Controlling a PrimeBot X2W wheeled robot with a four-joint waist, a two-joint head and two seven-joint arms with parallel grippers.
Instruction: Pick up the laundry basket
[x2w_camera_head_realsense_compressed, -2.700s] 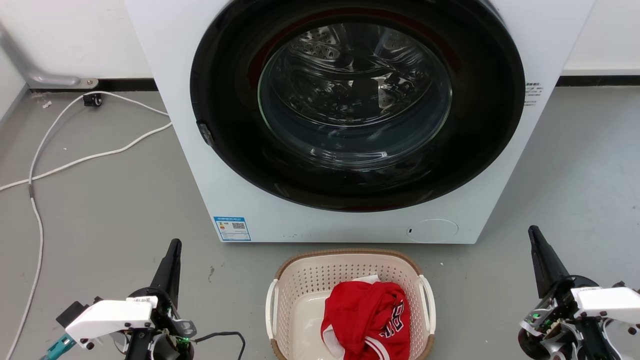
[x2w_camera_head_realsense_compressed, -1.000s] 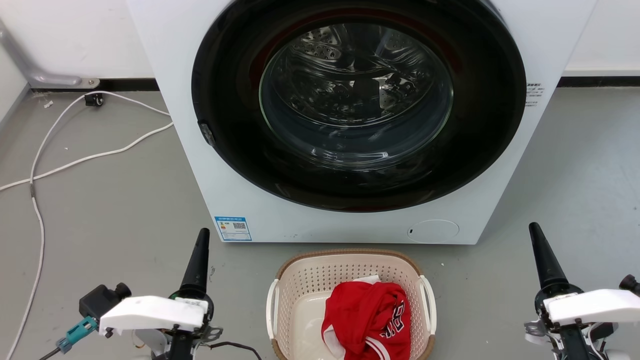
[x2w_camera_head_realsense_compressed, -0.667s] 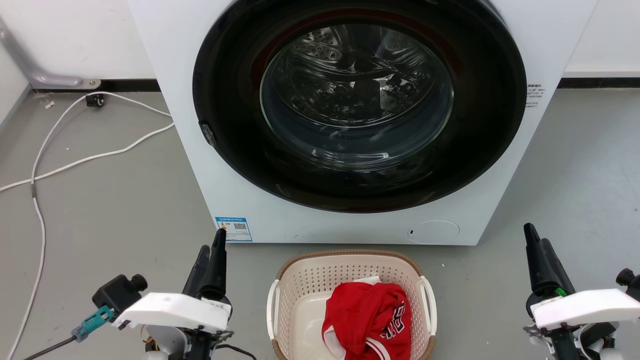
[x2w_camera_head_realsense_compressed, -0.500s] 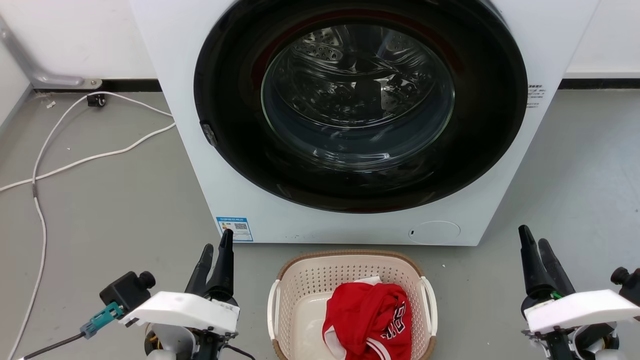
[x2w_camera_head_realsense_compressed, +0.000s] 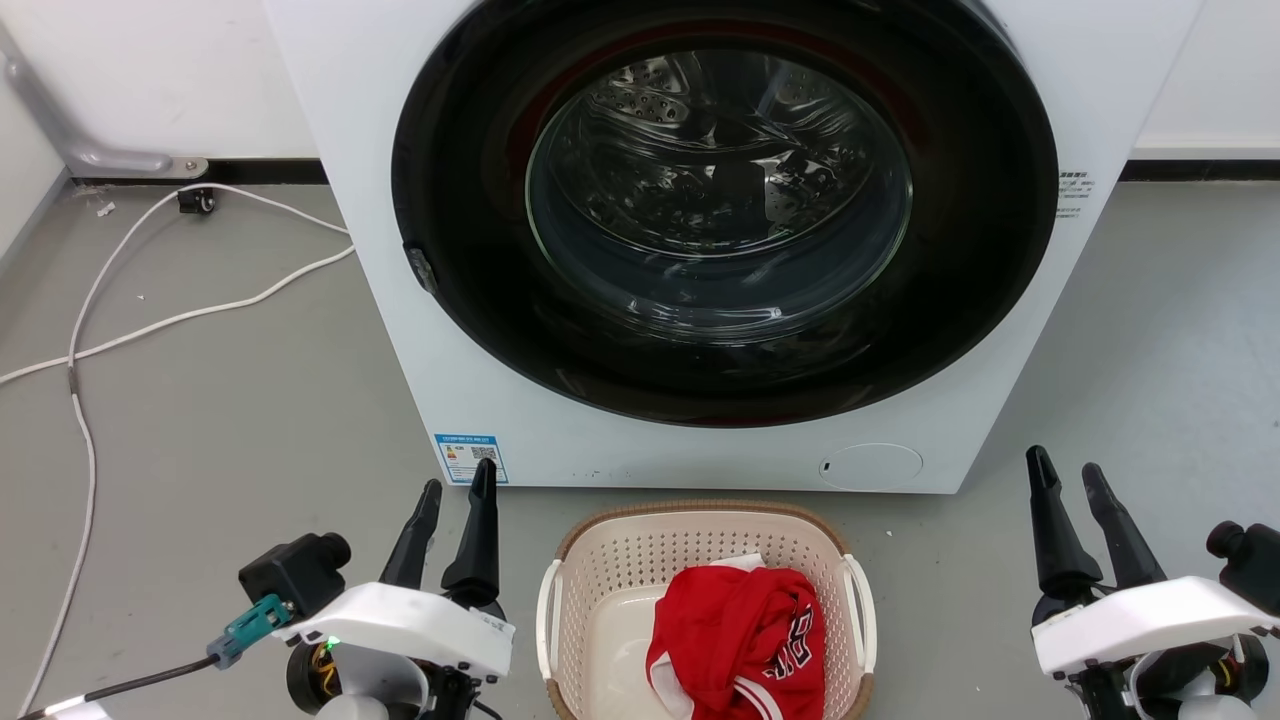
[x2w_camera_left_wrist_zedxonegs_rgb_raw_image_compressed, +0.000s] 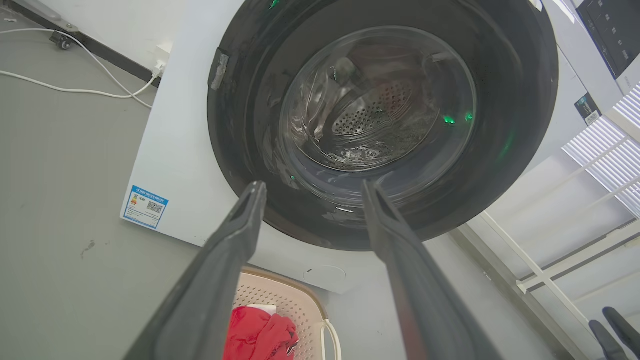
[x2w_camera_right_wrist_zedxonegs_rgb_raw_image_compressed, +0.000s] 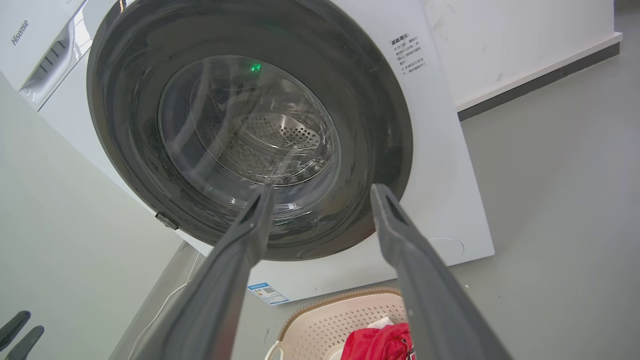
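The laundry basket stands on the floor in front of the washing machine, cream and perforated with a brown rim and white side handles. A red garment lies inside it. My left gripper is open just left of the basket, fingers pointing at the machine, nothing between them. My right gripper is open well to the basket's right, also empty. The left wrist view shows the left gripper to the left of the laundry basket. From the right wrist, the right gripper stands to the right of the laundry basket.
A white front-loading washing machine with its dark round door shut stands right behind the basket. White cables trail over the grey floor at the left. A wall and dark skirting run along the back.
Both grippers have gone from shut to open. The left arm has moved right, closer to the basket's left side. The right arm has shifted slightly left. The basket has stayed put.
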